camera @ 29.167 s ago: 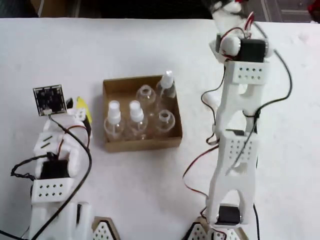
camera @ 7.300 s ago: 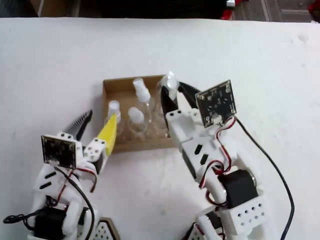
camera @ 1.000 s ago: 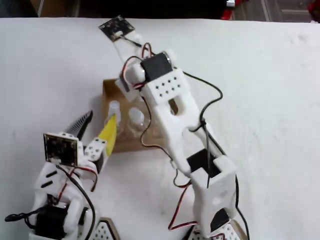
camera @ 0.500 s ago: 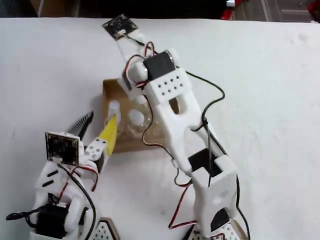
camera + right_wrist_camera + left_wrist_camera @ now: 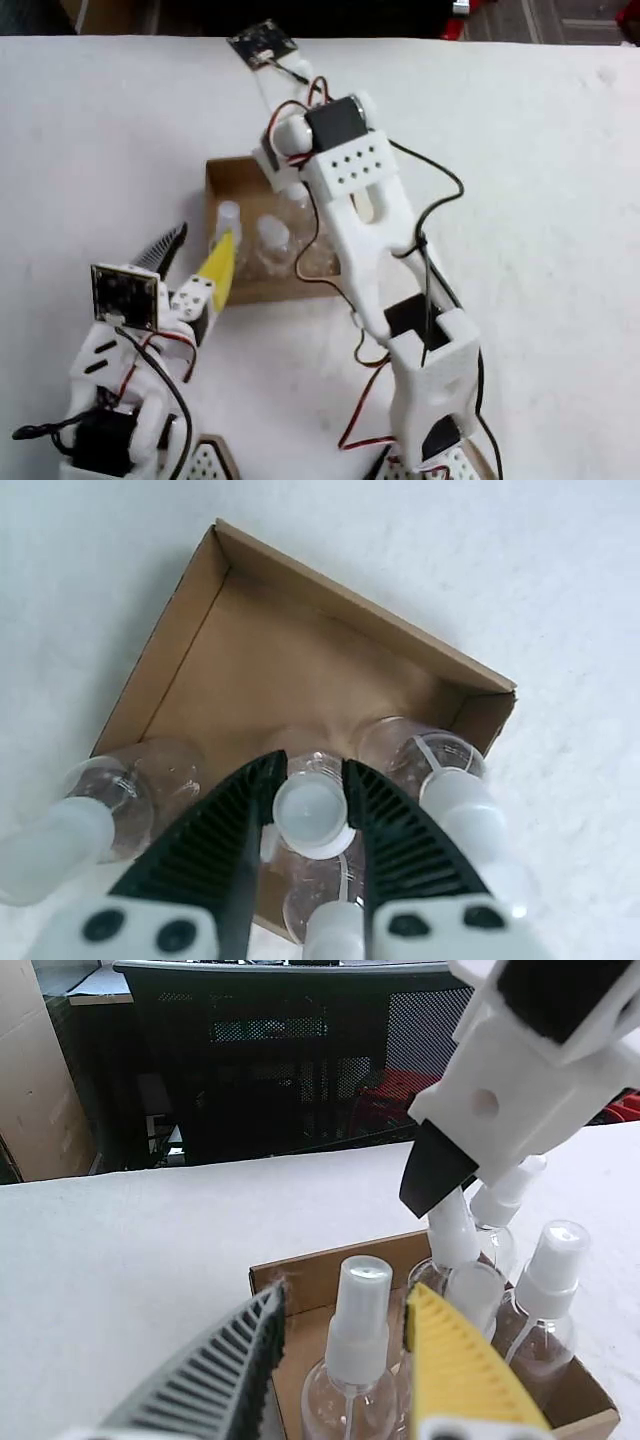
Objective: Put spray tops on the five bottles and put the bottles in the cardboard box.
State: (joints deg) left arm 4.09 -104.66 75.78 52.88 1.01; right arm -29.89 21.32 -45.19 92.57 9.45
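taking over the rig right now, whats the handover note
Right gripper: shut on a spray top that sits on a bottle in the box.
Left gripper: open, empty, by the box.
Done: bottles stand in the box, and at least four have tops.
Left: seat this top, release, and check that all five are topped.

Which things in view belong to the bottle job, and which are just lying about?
Job:
cardboard box
bottles
spray top, gripped by the right gripper
left gripper, open by the box

Lying about:
black mesh furniture
brown carton beyond the table
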